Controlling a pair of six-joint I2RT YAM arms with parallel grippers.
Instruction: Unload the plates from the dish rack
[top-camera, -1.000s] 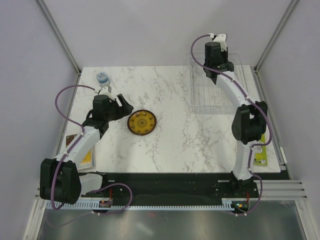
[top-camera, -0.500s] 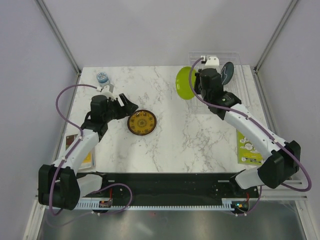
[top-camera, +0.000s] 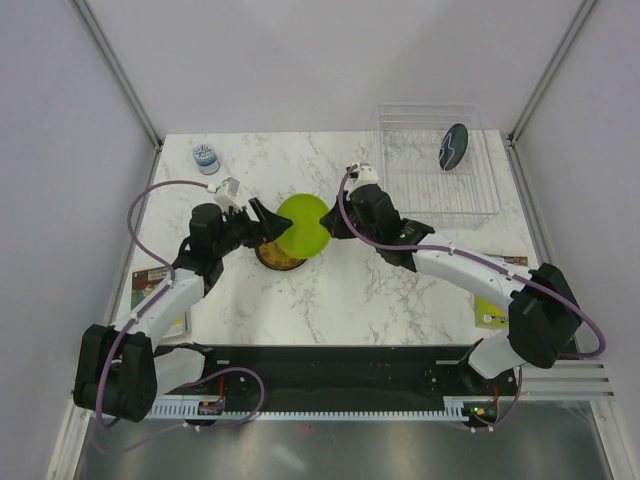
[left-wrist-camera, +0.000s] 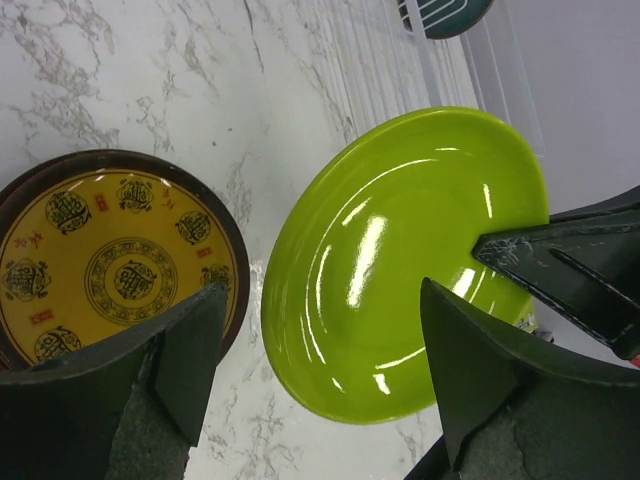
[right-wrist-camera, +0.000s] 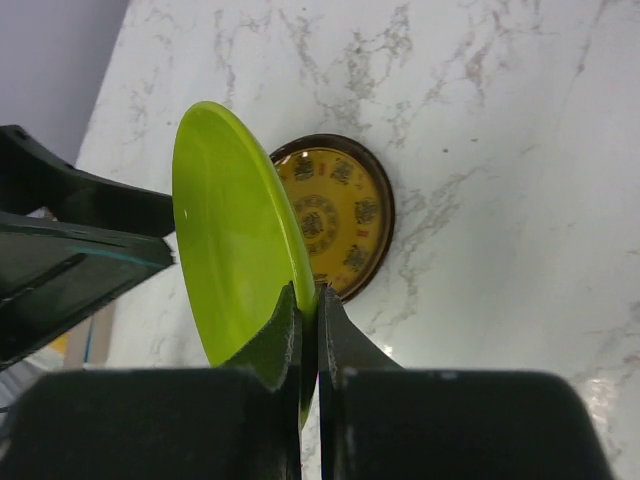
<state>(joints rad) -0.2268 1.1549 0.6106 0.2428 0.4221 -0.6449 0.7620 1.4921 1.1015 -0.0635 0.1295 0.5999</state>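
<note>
My right gripper (top-camera: 330, 225) (right-wrist-camera: 308, 290) is shut on the rim of the lime green plate (top-camera: 300, 225) (right-wrist-camera: 225, 230). It holds the plate tilted on edge above the table, over the amber-brown plate (top-camera: 272, 257) (right-wrist-camera: 335, 210), which lies flat. My left gripper (top-camera: 265, 222) (left-wrist-camera: 322, 295) is open, its jaws wide apart on either side of the green plate (left-wrist-camera: 400, 260), not gripping it. The dark teal-blue plate (top-camera: 453, 146) stands in the clear wire dish rack (top-camera: 435, 190) at the back right. The red plate is not visible.
A small blue-grey round container (top-camera: 205, 157) stands at the back left. A green-and-white printed card (top-camera: 495, 300) lies at the right edge under my right arm. Another card (top-camera: 165, 300) lies at the left edge by my left arm.
My right gripper has lifted the green plate out of the rack and carried it left, over the amber plate. My left gripper has moved right to meet it.
</note>
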